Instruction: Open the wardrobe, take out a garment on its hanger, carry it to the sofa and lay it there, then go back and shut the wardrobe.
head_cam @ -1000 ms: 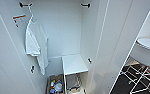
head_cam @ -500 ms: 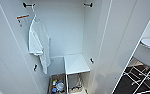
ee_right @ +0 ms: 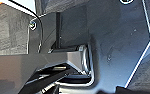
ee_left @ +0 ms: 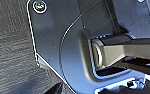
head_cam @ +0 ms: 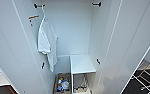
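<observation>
The wardrobe (head_cam: 73,37) stands wide open in the head view, both white doors swung out to the sides. On its left wall a white T-shirt (head_cam: 48,41) hangs from a white hanger (head_cam: 43,11) hooked on a black wall hook (head_cam: 37,5); a second black hook (head_cam: 97,4) sits bare on the right. Low down there's a white shelf (head_cam: 81,63), and beside it a box of bottles (head_cam: 62,83) on the wardrobe floor. The black garment isn't hanging inside here. As for the pincers, both are open; the wrist views give dark robot plate over grey wood-grain floor (ee_left: 11,45).
</observation>
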`<state>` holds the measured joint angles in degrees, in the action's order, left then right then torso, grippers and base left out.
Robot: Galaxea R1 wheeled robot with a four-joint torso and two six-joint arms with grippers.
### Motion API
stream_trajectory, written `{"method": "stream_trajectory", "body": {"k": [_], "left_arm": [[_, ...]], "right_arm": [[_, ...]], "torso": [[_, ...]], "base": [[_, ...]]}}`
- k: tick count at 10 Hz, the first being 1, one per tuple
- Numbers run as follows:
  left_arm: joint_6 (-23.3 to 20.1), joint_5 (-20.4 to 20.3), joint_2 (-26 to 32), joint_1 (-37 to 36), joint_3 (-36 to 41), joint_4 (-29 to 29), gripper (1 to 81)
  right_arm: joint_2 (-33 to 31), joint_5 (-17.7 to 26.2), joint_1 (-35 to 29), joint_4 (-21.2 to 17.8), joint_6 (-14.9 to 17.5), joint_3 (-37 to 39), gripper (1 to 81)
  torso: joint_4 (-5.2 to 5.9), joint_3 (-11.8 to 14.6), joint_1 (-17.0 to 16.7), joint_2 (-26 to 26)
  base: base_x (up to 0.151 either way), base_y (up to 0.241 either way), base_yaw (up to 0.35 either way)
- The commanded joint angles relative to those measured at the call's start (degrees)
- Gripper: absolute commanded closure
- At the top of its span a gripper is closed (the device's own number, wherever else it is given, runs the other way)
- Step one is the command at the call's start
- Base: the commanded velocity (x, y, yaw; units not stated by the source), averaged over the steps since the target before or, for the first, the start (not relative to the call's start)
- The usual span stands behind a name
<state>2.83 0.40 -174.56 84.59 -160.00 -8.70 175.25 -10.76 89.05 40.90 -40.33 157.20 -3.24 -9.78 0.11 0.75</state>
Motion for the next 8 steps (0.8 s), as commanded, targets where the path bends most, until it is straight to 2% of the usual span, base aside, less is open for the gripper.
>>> {"method": "stream_trajectory", "body": {"k": [1, 2, 3, 4, 5, 6, 7, 8], "left_arm": [[-0.6, 2.5, 1.8, -2.2, 3.2, -1.1, 1.0], [-0.6, 2.2, 3.8, -2.2, 6.3, -1.3, 1.0], [-0.6, 0.8, 6.3, -2.2, 10.0, -1.2, 1.0], [-0.5, -1.5, 9.4, -2.1, 13.9, -1.0, 1.0], [-0.3, -4.4, 15.5, -2.1, 21.7, -0.9, 1.0], [0.0, -5.1, 22.3, -2.1, 29.7, -0.7, 1.0], [0.1, -6.1, 26.2, -2.1, 33.0, -0.5, 1.0], [0.7, -9.1, 29.9, -1.9, 34.3, 0.3, 1.0]], "right_arm": [[-1.6, -2.1, -0.9, 0.7, 0.2, -0.8, 1.0], [-2.5, -3.2, -1.1, 0.7, 0.1, -1.3, 1.0], [-3.4, -3.1, -1.5, 0.7, 0.0, -2.0, 1.0], [-4.6, -3.2, -2.2, 0.7, -0.1, -2.6, 1.0], [-7.4, -3.3, -3.1, 0.6, -0.6, -4.2, 1.0], [-11.5, -3.7, -4.1, 0.7, -0.7, -6.9, 1.0], [-14.7, -5.1, -5.4, 0.6, -0.7, -8.9, 1.0], [-18.7, -5.9, -6.8, -0.1, -1.0, -10.9, 1.0]], "torso": [[0.0, 5.7, 0.0, 0.0], [0.0, 7.1, 0.0, 0.0], [0.02, 3.6, 0.0, 0.0], [0.02, 5.1, 0.0, 0.0], [0.02, 5.6, -0.1, 0.1], [0.02, 6.2, -0.1, 0.1], [0.02, 6.2, -0.1, 0.1], [0.02, 6.1, -0.1, 0.1]], "base": [[0.0, 0.0, 0.0], [0.0, 0.0, 0.0], [0.0, 0.0, 0.0], [0.0, 0.0, 0.0], [0.0, 0.0, 0.0], [0.0, 0.0, 0.0], [0.0, 0.0, 0.0], [0.0, 0.0, 0.0]]}}
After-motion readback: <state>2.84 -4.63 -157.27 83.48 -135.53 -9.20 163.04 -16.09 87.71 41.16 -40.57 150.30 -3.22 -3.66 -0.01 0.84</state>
